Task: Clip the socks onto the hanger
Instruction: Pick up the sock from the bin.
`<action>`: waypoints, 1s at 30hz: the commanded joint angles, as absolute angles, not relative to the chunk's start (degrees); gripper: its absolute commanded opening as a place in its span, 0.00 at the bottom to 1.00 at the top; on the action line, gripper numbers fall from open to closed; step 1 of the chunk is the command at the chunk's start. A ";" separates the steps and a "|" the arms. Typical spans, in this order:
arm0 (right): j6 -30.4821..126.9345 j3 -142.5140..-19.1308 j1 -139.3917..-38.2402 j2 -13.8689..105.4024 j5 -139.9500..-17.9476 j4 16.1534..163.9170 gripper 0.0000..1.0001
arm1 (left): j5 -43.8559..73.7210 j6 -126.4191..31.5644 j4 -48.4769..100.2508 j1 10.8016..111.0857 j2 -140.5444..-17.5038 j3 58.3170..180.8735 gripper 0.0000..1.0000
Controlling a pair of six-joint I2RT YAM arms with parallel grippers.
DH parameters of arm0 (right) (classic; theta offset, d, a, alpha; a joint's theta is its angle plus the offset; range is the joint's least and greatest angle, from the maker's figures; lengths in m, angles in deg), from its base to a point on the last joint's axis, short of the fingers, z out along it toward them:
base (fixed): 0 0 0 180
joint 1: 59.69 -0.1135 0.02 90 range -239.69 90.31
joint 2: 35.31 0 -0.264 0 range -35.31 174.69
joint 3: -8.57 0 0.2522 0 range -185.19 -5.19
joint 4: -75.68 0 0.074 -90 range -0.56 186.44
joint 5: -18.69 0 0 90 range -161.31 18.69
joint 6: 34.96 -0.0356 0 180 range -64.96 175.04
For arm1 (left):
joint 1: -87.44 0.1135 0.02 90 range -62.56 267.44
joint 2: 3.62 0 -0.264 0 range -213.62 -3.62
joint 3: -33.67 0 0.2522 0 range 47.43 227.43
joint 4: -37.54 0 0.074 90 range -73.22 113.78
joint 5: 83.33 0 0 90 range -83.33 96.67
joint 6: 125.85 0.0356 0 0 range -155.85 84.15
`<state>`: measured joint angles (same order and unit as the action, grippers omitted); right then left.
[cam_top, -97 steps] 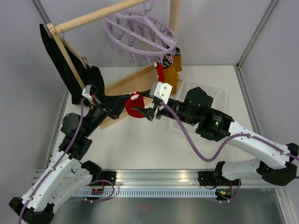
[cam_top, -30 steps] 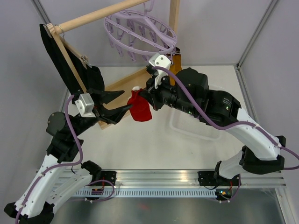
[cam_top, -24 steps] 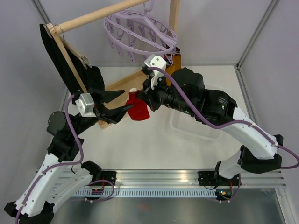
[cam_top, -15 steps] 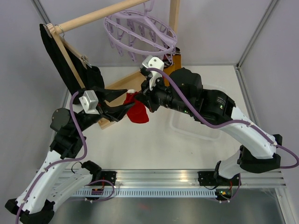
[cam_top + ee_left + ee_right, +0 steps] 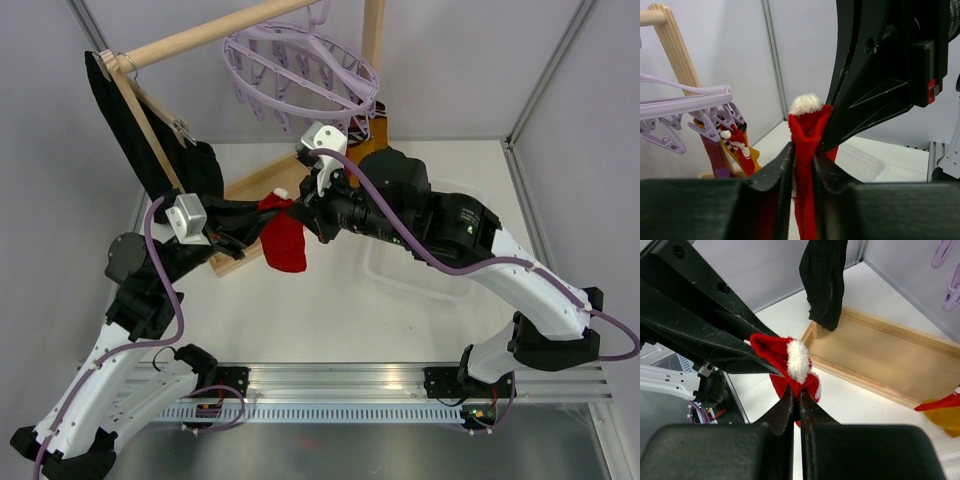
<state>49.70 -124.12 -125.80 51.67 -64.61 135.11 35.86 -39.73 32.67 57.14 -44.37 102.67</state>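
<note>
A red sock point(image 5: 284, 240) with a white fluffy cuff point(image 5: 806, 104) hangs between both arms, above the table. My left gripper point(image 5: 803, 159) is shut on its upper part, the red fabric squeezed between the two black fingers. My right gripper point(image 5: 799, 401) is shut on the cuff edge of the same red sock point(image 5: 771, 351). In the top view the left gripper point(image 5: 260, 217) and right gripper point(image 5: 301, 211) meet at the sock's top. The lavender hanger point(image 5: 300, 65) hangs above and behind. Clipped to the hanger point(image 5: 687, 102) are a red-and-white sock point(image 5: 741, 149), a mustard sock point(image 5: 754, 161) and a maroon sock point(image 5: 714, 152).
A wooden rack frame point(image 5: 205, 35) carries the hanger, and its base board point(image 5: 252, 183) lies on the table. A black garment point(image 5: 135, 140) hangs on a wooden hanger at the left. A clear plastic bin point(image 5: 405, 278) sits under the right arm.
My left gripper moved in towards the red sock and shut on it. The right arm shifted slightly left and up, still holding the sock's cuff.
</note>
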 commanded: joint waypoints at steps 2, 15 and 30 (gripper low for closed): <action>48.98 -124.19 -125.69 50.91 -63.76 133.91 0.06 | 37.52 -40.59 34.77 57.03 -44.57 105.08 0.16; 42.74 -118.39 -125.43 51.17 -27.93 126.19 0.63 | 16.09 -48.41 20.19 57.03 -43.70 102.98 0.02; 44.05 -135.87 -118.58 71.90 -15.94 124.60 0.61 | 11.24 -50.70 10.87 57.03 -40.09 102.62 0.02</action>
